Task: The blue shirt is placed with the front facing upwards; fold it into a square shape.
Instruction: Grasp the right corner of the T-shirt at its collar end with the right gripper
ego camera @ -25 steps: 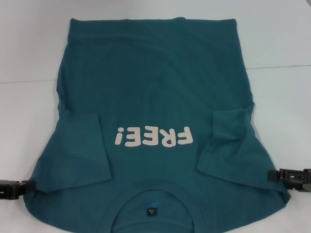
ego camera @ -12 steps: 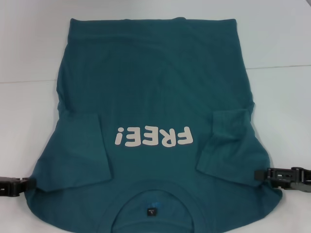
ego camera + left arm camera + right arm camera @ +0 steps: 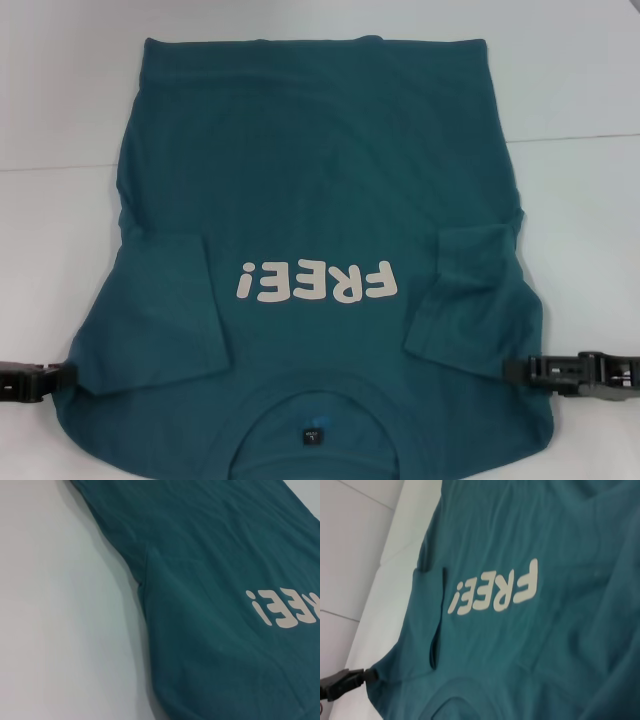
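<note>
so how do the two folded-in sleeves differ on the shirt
The left sleeve lies flatter and reaches nearer the "FREE!" lettering; the right sleeve looks more rumpled. The right hand sits just below the right sleeve; the left hand is off the left sleeve's outer corner. Both are folded onto the blue shirt.

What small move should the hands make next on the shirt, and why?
Probably draw both shoulder edges inward. The left hand and right hand each sit at a side edge of the shirt, whose sleeves already lie folded in.
</note>
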